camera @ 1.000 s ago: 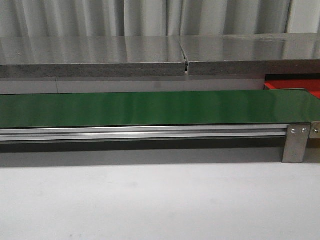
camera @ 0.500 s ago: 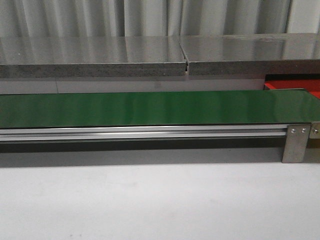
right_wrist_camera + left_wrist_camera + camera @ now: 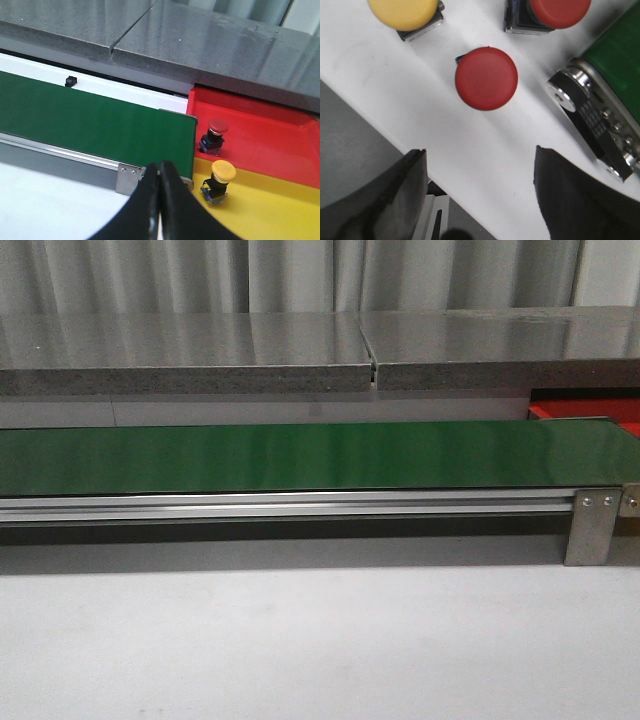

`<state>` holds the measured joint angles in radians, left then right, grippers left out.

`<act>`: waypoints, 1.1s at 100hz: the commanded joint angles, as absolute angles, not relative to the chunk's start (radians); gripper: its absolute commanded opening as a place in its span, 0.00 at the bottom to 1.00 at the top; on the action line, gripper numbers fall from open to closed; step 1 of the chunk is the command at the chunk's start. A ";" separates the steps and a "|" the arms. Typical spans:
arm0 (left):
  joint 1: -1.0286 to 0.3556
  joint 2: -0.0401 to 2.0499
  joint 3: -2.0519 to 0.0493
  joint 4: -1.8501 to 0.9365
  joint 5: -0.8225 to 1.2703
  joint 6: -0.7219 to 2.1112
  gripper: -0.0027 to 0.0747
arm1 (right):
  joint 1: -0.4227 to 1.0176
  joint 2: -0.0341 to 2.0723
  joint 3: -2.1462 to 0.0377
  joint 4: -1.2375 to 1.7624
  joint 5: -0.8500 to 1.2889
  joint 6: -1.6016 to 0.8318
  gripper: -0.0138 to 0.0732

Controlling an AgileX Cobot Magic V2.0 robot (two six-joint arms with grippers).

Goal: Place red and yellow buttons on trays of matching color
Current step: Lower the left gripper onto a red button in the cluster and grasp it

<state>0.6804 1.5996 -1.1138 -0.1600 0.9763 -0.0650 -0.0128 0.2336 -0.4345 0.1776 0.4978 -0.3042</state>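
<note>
My left gripper (image 3: pixel 480 200) hangs over the white tabletop (image 3: pixel 395 90), jaws spread wide, nothing between them; both dark fingers (image 3: pixel 385 200) show at the frame's lower corners. Just ahead of them a red button (image 3: pixel 486 78) stands on the white surface, cap up, apart from both fingers. Past it sit a yellow button (image 3: pixel 405 12) and a second red button (image 3: pixel 559 11), each cut off by the frame edge, well apart from each other. The end of the green conveyor belt (image 3: pixel 620 65) with its metal roller bracket (image 3: pixel 590 125) lies just beside the near red button, not touching it. My right gripper (image 3: pixel 160 200) has jaws pressed together, pinching nothing, held high in front of the belt, well short of its metal side rail (image 3: pixel 75 155). From that wrist the belt (image 3: pixel 90 120) ends at a red tray (image 3: pixel 270 130) with a yellow tray (image 3: pixel 280 205) touching it along one side. A red-capped button (image 3: pixel 216 132) stands upright in the red tray near the corner next to the belt end; a yellow-capped button (image 3: pixel 220 180) stands upright in the yellow tray, near the edge shared with the red one. A small black block (image 3: pixel 71 80) sits on the white strip beyond the belt. Front view: only belt (image 3: pixel 300 455), grey counter (image 3: pixel 300 350), a sliver of red tray (image 3: pixel 590 410); neither gripper in it.
</note>
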 commanded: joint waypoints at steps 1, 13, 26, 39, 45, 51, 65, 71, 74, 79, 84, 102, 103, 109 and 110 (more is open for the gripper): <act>0.681 1.604 -1.165 -0.181 0.954 -0.068 0.63 | -0.013 0.241 -0.459 0.186 0.412 -0.314 0.08; 0.681 1.663 -1.210 -0.181 0.954 -0.068 0.63 | -0.013 0.241 -0.459 0.186 0.412 -0.314 0.08; 0.681 1.725 -1.252 -0.183 0.956 -0.068 0.63 | -0.013 0.241 -0.459 0.186 0.412 -0.314 0.08; 0.678 1.774 -1.289 -0.185 0.956 -0.068 0.63 | -0.013 0.241 -0.459 0.186 0.412 -0.314 0.08; 0.678 1.793 -1.301 -0.185 0.956 -0.068 0.63 | -0.013 0.241 -0.459 0.186 0.412 -0.314 0.08; 0.678 1.807 -1.307 -0.185 0.956 -0.068 0.63 | -0.013 0.241 -0.459 0.186 0.412 -0.314 0.08; 0.678 1.820 -1.307 -0.185 0.956 -0.068 0.62 | -0.013 0.241 -0.459 0.186 0.412 -0.314 0.08; 0.678 1.822 -1.307 -0.185 0.952 -0.068 0.58 | -0.013 0.241 -0.459 0.186 0.412 -0.314 0.08; 0.678 1.823 -1.307 -0.185 0.950 -0.068 0.55 | -0.013 0.241 -0.459 0.186 0.412 -0.314 0.08; 0.678 1.824 -1.307 -0.185 0.946 -0.068 0.49 | -0.013 0.241 -0.459 0.186 0.412 -0.314 0.08; 0.678 1.824 -1.307 -0.185 0.944 -0.068 0.42 | -0.013 0.241 -0.459 0.186 0.412 -0.314 0.08; 0.678 1.824 -1.307 -0.187 0.926 -0.068 0.25 | -0.013 0.241 -0.459 0.186 0.412 -0.314 0.08; 0.678 1.824 -1.307 -0.187 0.926 -0.068 0.24 | -0.013 0.241 -0.459 0.186 0.412 -0.314 0.08; 0.676 1.818 -1.307 -0.189 0.929 -0.068 0.23 | -0.013 0.241 -0.459 0.186 0.412 -0.314 0.08; 0.676 1.815 -1.307 -0.189 0.929 -0.068 0.22 | -0.013 0.241 -0.459 0.186 0.412 -0.314 0.08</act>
<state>0.6804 1.8639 -1.2781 -0.1696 0.9420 -0.0650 -0.0128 0.2336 -0.4345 0.1778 0.4978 -0.3042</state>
